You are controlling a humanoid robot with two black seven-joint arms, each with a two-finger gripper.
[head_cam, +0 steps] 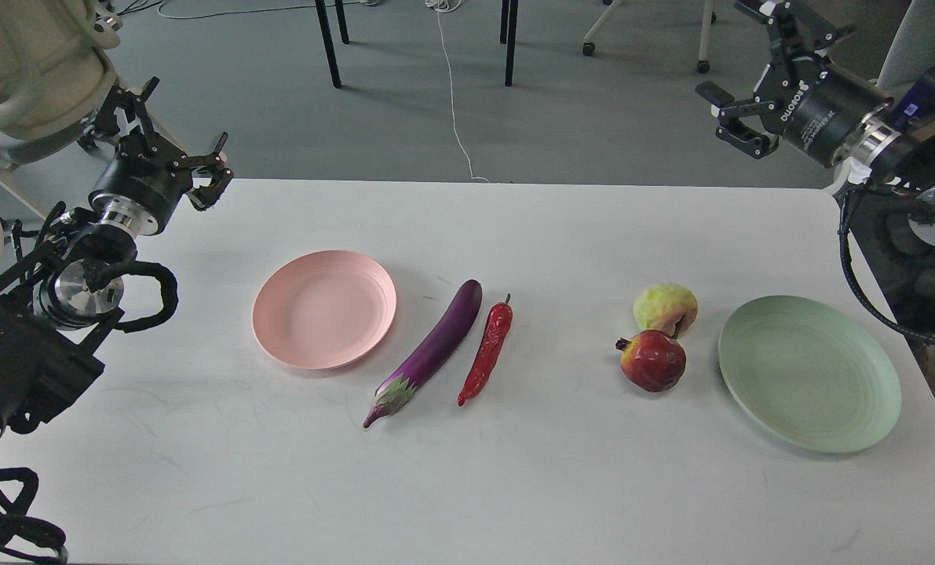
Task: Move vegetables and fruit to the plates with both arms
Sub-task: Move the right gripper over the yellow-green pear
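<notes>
A purple eggplant [434, 350] and a red chili pepper [487, 351] lie side by side at the table's middle. To their left is the pink plate [324, 309], bare. A yellow-green pear-like fruit [665, 308] and a dark-red pomegranate [652, 359] sit touching, left of the green plate [809, 372], also bare. My left gripper [175, 145] is open and empty over the table's far left corner. My right gripper [738, 82] is open and empty, raised high beyond the table's far right edge.
The white table [467, 486] holds only these things. Beyond its far edge are grey floor, black table legs [327, 43], a white cable [453, 102] and chair casters. A beige chair [31, 67] stands by my left arm.
</notes>
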